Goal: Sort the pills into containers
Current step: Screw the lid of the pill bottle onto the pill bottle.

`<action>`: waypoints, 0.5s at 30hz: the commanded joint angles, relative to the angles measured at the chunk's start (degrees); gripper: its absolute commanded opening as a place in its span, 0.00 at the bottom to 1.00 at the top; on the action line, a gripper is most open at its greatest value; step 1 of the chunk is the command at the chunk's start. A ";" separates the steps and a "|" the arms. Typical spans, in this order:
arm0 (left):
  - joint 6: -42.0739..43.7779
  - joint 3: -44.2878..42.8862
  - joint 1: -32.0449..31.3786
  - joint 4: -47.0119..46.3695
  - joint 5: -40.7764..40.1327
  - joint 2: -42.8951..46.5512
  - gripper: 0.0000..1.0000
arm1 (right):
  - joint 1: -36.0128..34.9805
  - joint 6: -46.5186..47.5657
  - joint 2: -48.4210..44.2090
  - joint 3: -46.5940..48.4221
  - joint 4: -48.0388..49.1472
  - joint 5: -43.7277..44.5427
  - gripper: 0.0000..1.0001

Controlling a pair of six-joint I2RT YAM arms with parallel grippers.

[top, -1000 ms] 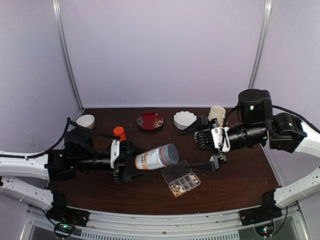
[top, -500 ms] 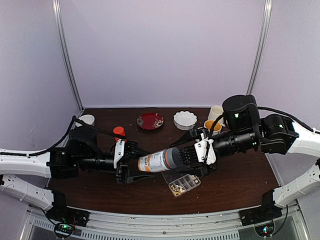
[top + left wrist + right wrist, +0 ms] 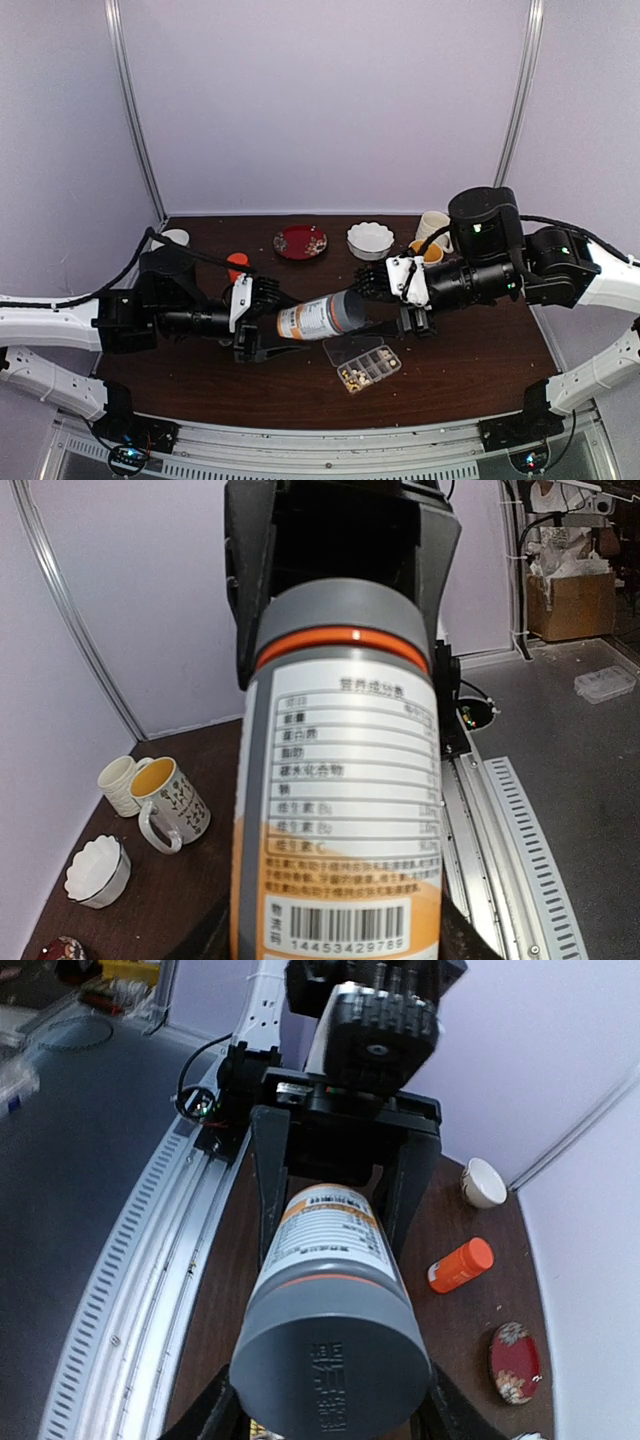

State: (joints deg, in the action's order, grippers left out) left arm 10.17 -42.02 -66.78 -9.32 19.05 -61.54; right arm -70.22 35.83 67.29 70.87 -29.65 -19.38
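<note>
A grey-capped grey bottle (image 3: 312, 318) with a white label hangs level above the table between my two arms. My left gripper (image 3: 268, 325) is shut on its body (image 3: 340, 780), with the fingers just showing at the bottom of the left wrist view. My right gripper (image 3: 358, 305) is shut on the grey cap (image 3: 330, 1360); a finger (image 3: 205, 1415) presses each side of it. Just below the cap, the clear organiser box (image 3: 362, 362) lies on the table with its lid open. Tan-yellow pills (image 3: 352, 375) sit in its near compartments.
An orange bottle (image 3: 237, 264) lies behind the left arm. A red dish (image 3: 300, 241), a scalloped white bowl (image 3: 369, 239) and two mugs (image 3: 433, 226) line the back of the table. A small white cup (image 3: 172, 240) sits far left.
My right gripper has moved left onto the bottle's cap and closed on it. The left gripper has held the bottle almost still, keeping its grip.
</note>
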 commanded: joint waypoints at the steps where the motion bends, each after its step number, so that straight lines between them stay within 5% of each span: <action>1: 3.17 -3.42 -0.03 -1.34 -4.74 -0.18 0.00 | -0.36 -25.93 -0.05 -1.22 9.67 3.56 0.21; 4: 5.07 -4.60 -0.05 -0.60 -6.93 -0.46 0.00 | -0.45 -42.63 -0.05 -0.57 10.58 6.81 0.15; 11: 11.25 -6.24 -0.10 0.89 -10.80 -1.75 0.00 | -0.30 -76.98 -1.09 -0.83 8.28 17.82 0.20; 13: 12.18 -6.61 -0.10 0.63 -10.78 -2.13 0.00 | -0.21 -80.97 -0.66 0.31 7.59 17.15 0.31; 15: 12.53 -6.79 -0.10 0.20 -10.75 -2.28 0.00 | -0.20 -81.33 -0.33 2.04 6.39 16.00 0.57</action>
State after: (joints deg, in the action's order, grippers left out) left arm 19.53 -46.65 -66.41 -7.27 9.17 -62.81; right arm -70.65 -32.03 66.22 70.15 -24.75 -7.79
